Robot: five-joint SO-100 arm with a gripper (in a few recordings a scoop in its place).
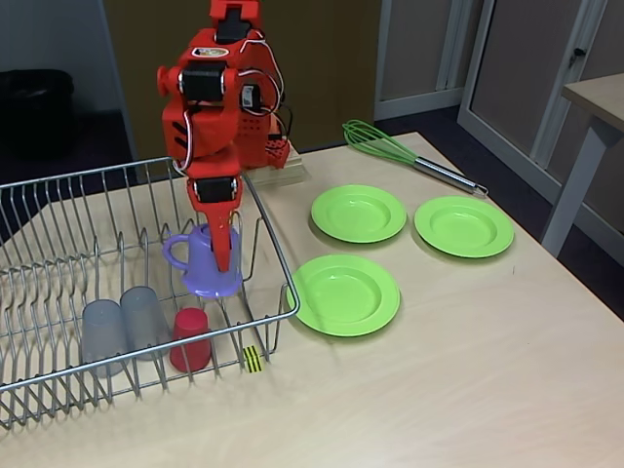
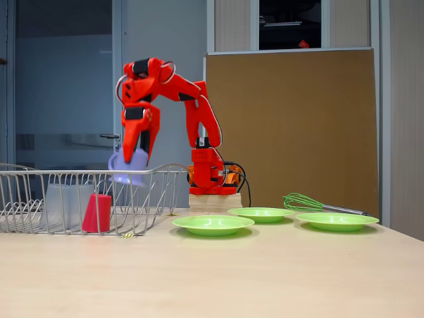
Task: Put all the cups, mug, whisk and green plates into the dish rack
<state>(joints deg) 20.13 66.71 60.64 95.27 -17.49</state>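
My red gripper (image 1: 224, 255) (image 2: 133, 158) is shut on the lilac mug (image 1: 200, 263) (image 2: 126, 169), one finger on each side of it. The mug hangs upside down at rim height over the right part of the wire dish rack (image 1: 285, 314) (image 2: 165, 168). In the rack's front row stand two grey cups (image 1: 102, 333) (image 1: 144, 314) (image 2: 63, 202) and a red cup (image 1: 190, 338) (image 2: 97, 212), mouths down. Three green plates (image 1: 358, 213) (image 1: 463, 225) (image 1: 346, 293) (image 2: 212, 224) (image 2: 262, 213) (image 2: 336, 220) lie flat on the table right of the rack. Behind them lies the green whisk (image 1: 382, 145) (image 2: 303, 202).
The arm stands on a wooden block (image 1: 281, 174) (image 2: 214, 201) behind the rack's right end. A yellow-black tag (image 1: 253, 360) marks the rack's front. Another table's leg (image 1: 575, 185) stands off the right edge. Bare tabletop (image 1: 439, 390) stretches in front of the plates.
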